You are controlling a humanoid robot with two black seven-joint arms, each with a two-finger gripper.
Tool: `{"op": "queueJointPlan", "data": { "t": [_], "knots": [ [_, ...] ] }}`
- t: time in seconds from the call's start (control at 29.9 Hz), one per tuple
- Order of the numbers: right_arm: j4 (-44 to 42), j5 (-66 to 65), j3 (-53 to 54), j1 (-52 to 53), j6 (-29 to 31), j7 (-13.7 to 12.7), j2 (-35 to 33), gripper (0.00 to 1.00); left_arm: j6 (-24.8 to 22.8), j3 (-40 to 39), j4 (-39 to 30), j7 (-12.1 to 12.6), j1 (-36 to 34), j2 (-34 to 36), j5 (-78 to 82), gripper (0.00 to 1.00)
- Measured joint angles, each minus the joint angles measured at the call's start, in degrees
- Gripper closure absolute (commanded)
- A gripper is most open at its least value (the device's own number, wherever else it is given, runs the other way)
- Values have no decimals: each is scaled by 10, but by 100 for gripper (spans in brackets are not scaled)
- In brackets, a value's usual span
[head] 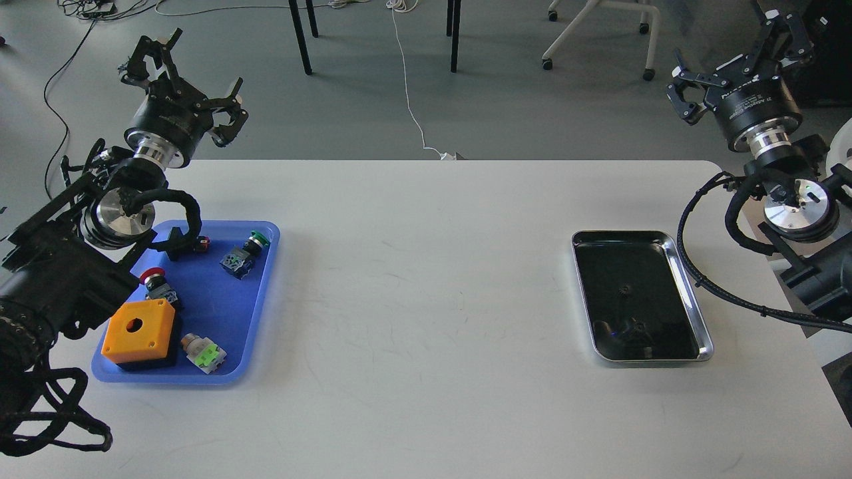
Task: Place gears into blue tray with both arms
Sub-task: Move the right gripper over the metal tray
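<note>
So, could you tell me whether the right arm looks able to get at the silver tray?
Probably yes: the right gripper is raised and open, and nothing covers the silver tray.

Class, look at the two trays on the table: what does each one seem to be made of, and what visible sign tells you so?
The blue tray looks like plastic: an even, matte blue colour with soft rounded corners and no mirror shine. The silver tray looks like polished metal, probably steel: its rim gleams bright and its bottom reflects darkly like a mirror.
</note>
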Motion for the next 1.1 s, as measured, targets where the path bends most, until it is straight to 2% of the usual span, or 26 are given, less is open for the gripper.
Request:
{"op": "queueJointPlan", "data": {
  "t": [0.43,0.7,0.94,1.1],
  "knots": [
    [0,0,0,1,0,0,0,1,0,0,0,0,0,0,0,2],
    [39,-9,13,-10,16,0,-85,1,-11,15,-3,2,22,50,9,2],
    [66,-155,-66,75,10,-6,-111,1,-37,-2,-4,3,15,55,-1,2],
    [60,-229,-217,180,7,-13,-122,1,-38,-18,-7,4,14,56,-1,2]
  ]
}}
